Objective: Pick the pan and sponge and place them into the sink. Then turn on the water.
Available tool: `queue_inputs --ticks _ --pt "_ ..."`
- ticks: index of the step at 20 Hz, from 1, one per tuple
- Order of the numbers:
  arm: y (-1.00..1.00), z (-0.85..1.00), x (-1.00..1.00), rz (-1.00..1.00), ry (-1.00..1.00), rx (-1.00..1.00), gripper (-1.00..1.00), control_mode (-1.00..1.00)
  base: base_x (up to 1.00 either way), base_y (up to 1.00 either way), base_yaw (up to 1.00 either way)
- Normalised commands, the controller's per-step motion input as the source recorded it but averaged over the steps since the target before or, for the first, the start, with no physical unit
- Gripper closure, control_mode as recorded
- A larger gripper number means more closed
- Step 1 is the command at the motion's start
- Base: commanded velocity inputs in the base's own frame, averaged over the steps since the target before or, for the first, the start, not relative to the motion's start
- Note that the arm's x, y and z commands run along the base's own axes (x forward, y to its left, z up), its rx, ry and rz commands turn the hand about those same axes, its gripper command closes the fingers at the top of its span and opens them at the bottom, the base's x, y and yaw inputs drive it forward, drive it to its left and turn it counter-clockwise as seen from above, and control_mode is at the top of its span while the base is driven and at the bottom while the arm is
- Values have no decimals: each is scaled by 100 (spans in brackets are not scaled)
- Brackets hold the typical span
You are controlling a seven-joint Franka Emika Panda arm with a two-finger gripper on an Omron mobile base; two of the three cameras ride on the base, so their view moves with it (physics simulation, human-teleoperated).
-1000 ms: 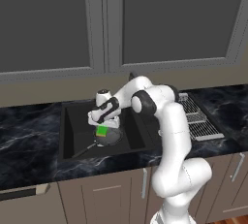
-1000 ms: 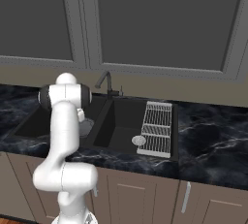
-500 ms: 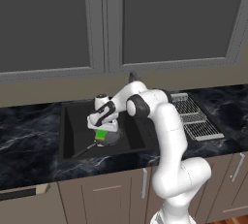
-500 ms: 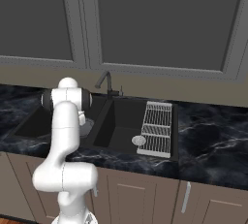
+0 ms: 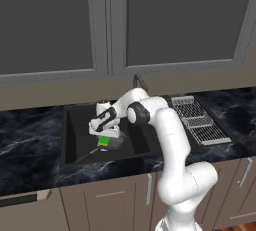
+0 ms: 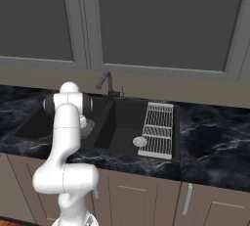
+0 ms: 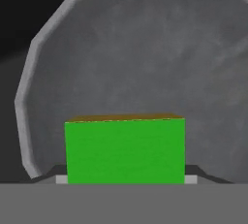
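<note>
The black sink [image 5: 80,127] holds the grey pan [image 5: 118,143] in its left basin, the thin dark handle [image 5: 87,156] pointing toward the front left. My gripper [image 5: 104,136] hangs just above the pan, shut on the green sponge [image 5: 104,140]. From the hand, the sponge [image 7: 125,150] sits between my fingertips, its yellow layer along the top edge. The pan [image 7: 145,58] lies close behind it, and my gripper [image 7: 125,179] points down into it. From the right, my own arm hides the hand; part of the pan [image 6: 89,126] and the sink [image 6: 124,122] show.
The dark curved faucet [image 5: 140,81] stands behind the divider between the basins, with no stream under it. A wire dish rack [image 5: 197,120] lies in the right basin of the sink. Black marble counter [image 5: 30,135] runs to both sides, and cabinet doors hang above.
The arm's elbow has swung left, closer over the sink. The hand and the sponge have stayed over the pan, perhaps slightly lower.
</note>
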Motion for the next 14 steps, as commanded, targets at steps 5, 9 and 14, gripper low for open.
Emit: queue_inputs --ticks 5,9,14 --pt "0 -37 14 -1 1 0 100 -100 0 0 0" --pt "1 -33 7 -1 1 0 -100 -100 0 0 0" --pt "-20 -8 -3 -1 1 1 -100 -100 0 0 0"
